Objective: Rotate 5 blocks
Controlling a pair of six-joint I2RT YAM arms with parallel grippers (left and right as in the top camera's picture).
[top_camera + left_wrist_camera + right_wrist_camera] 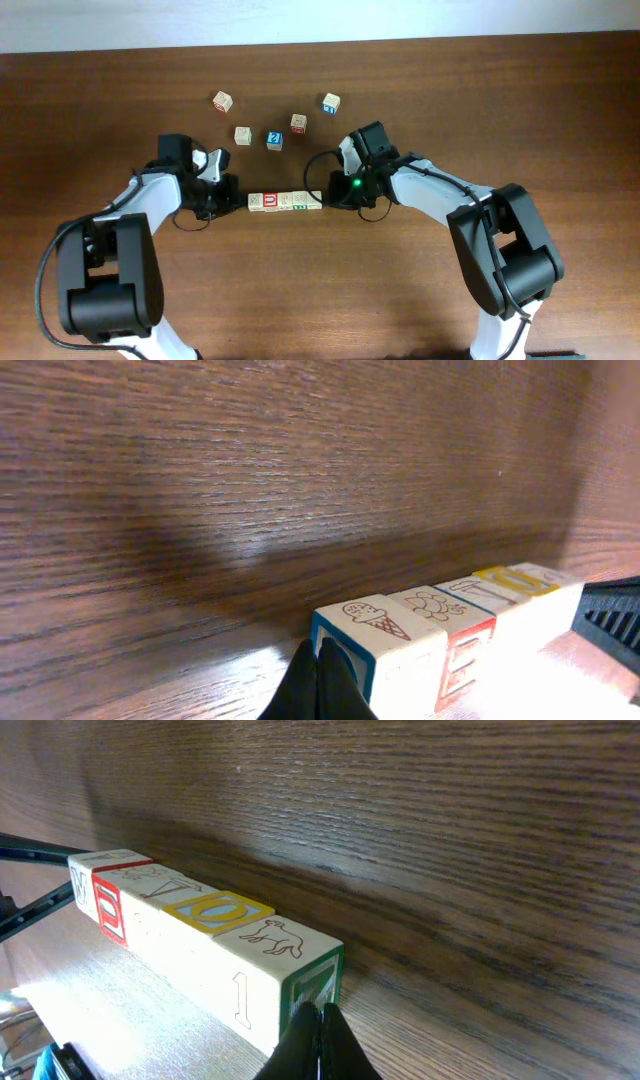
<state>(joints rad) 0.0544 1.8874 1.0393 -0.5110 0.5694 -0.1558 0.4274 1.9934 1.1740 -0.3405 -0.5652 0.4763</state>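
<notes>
A: Dark brown wood table (450, 100), grain running side to side. Blocks where?

B: Mid-table, lined up as one row of blocks (285, 201). Five by the look of it, end to end and faces touching, lying crosswise between the two arms.

A: Any faces readable?

B: Second from the robot's left, the red-framed block (271, 201), with a bold red letter showing. At that same end, the ice-cream block (385, 630), with a cone engraved on top and a blue frame on its end face. At the far end, the kangaroo block (275, 945), with a green frame on its end face, sitting beside a neighbour with a yellow-framed O.

A: Left claw?

B: Left gripper (316, 657) pinched fully together, holding nothing. Tips right at the blue-framed end face. Touching or just short of it, cannot tell.

A: And the right?

B: Much the same. Right gripper (315, 1020) closed tight with nothing between the fingers, tips at the green-framed end.

A: Farther out?

B: Behind the row, well apart from it, five loose cubes. A tan cube (243, 135) and a blue-faced cube (274, 139) nearest. A reddish cube (298, 123) a little beyond. A second blue-faced cube (331, 102) and a far-left cube (222, 101) farthest back. Also a green light (356, 184) glowing on the right arm.
</notes>
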